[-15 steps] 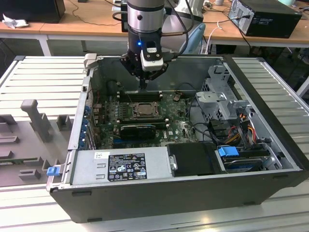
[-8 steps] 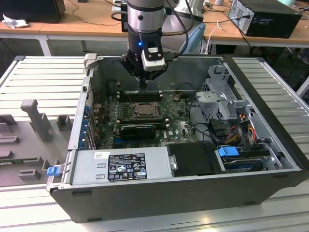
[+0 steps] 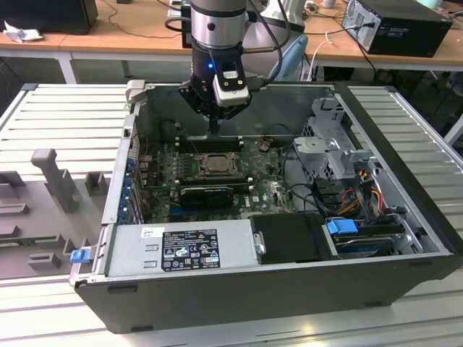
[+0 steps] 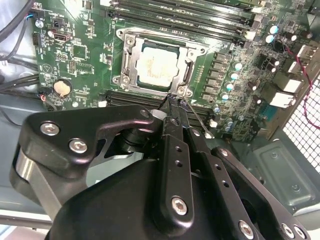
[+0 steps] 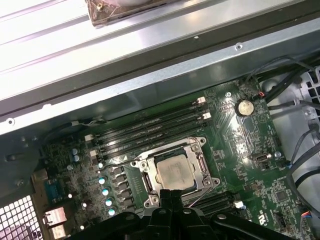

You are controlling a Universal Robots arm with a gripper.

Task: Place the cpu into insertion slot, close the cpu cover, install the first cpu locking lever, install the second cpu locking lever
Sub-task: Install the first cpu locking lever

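Hovering over the open computer case (image 3: 239, 293), the end effector (image 3: 214, 133) points straight down at the board's socket.

Nearest me, inside the case on its ribbed metal worktop (image 3: 65, 108), sits the grey power supply (image 3: 181, 249). Beyond it, on the green motherboard (image 3: 271, 191), the chip (image 4: 157, 65) lies flat in the socket (image 4: 118, 79), with the metal cover (image 4: 172, 46) down around it. The black fingers (image 4: 175, 150) are pressed together, tips well above the socket and its thin wire lever (image 4: 197, 117), pinching nothing.

Arm (image 3: 214, 29), one: upright over the insertion slot (image 3: 215, 165), wrist turned straight down; gripper (image 3: 214, 129), fingers (image 4: 172, 145) pressed together, tips well above the slot.
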